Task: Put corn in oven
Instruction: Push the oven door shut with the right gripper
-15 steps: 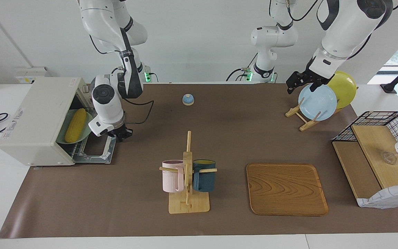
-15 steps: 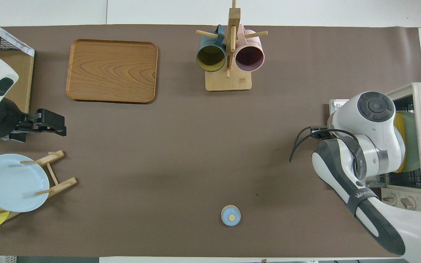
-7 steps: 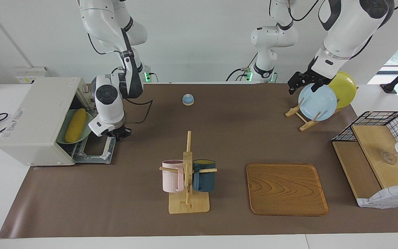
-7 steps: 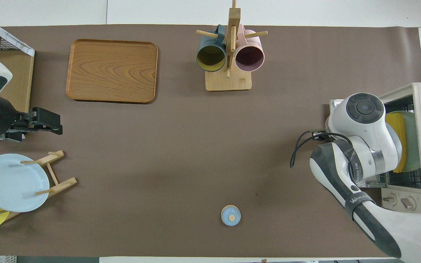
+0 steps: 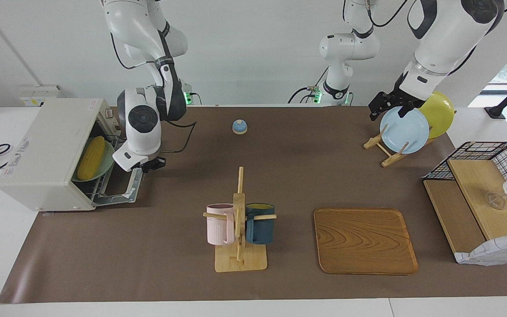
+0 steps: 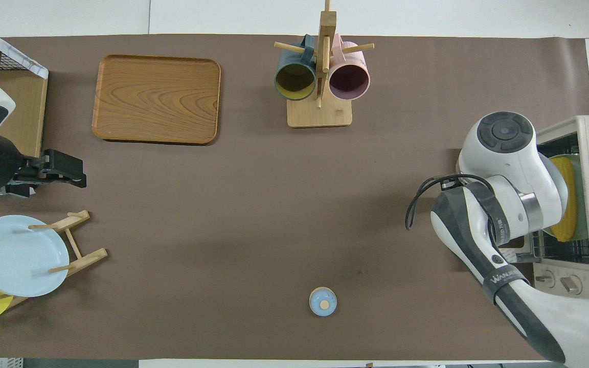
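Bright yellow corn (image 5: 90, 157) lies on a pale green plate (image 5: 106, 164) in the off-white oven (image 5: 46, 149). The counter (image 5: 280, 167) is covered in plain brown. A pink mug (image 5: 219, 229) and a dark teal mug (image 5: 260, 228) hang beside a wood-grained tray (image 5: 365, 240).

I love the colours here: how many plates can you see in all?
3: a blue plate and a yellow plate stand in the wooden rack at the left arm's end, and a green plate lies under the corn in the oven.

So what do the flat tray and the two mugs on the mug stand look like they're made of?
The tray looks like wood or wood veneer with a smooth satin finish: bold curved grain shows. The pink mug and dark teal mug look matte, probably glazed ceramic or plastic; their even colour leaves it open.
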